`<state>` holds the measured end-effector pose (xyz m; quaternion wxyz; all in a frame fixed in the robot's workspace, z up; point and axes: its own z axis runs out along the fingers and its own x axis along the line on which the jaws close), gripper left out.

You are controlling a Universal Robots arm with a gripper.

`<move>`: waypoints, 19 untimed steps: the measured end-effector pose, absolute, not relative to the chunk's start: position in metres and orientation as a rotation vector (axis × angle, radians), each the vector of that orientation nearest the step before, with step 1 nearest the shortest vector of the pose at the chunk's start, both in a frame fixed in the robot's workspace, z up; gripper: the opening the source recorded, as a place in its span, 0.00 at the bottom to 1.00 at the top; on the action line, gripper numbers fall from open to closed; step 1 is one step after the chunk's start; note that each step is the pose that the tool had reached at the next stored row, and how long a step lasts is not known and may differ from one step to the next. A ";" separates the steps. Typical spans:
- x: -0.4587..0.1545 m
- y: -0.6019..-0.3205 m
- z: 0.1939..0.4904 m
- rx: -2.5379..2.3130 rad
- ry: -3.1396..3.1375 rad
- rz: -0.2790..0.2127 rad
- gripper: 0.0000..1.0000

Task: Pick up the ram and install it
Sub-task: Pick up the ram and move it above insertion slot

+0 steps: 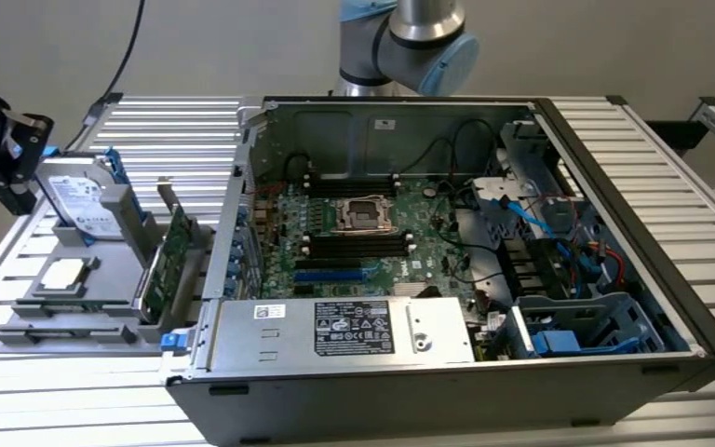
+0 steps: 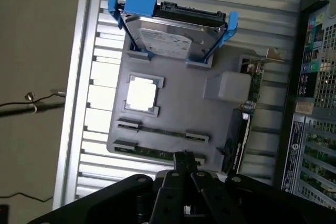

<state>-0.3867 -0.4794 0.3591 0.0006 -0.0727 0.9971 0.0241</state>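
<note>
Biggest first, the computer case (image 1: 457, 391): lying open on the slatted metal table (image 1: 655, 130), with the green board (image 1: 332, 223) showing inside. On that board, long black slots (image 1: 355, 247), bare by the look of them, so no ram pushed in there. Beside the case, on the exterior view's left, a gray tray (image 1: 34, 340) full of parts. Standing up in the tray, a silver hard drive (image 2: 168, 35) with blue rails and a broad green card (image 1: 174, 251). Lying flat in the tray, a small square chip (image 2: 142, 95). Resting in a long groove along one edge of the tray, the ram (image 2: 149, 152), a thin green stick, not lifted. Hanging over that edge of the tray, well apart from the case, the gripper (image 2: 185, 157): pinched shut, empty by the look of it, pointing down near the ram and seemingly not touching it. Right at the start of the job, then: no picking up done, no carrying over, no pushing into a slot.
</note>
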 end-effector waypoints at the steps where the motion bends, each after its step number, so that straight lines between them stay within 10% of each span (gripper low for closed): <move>1: -0.387 -0.479 0.359 -0.257 3.129 0.076 0.11; 19: -0.387 -0.479 0.353 -0.767 3.053 0.077 0.11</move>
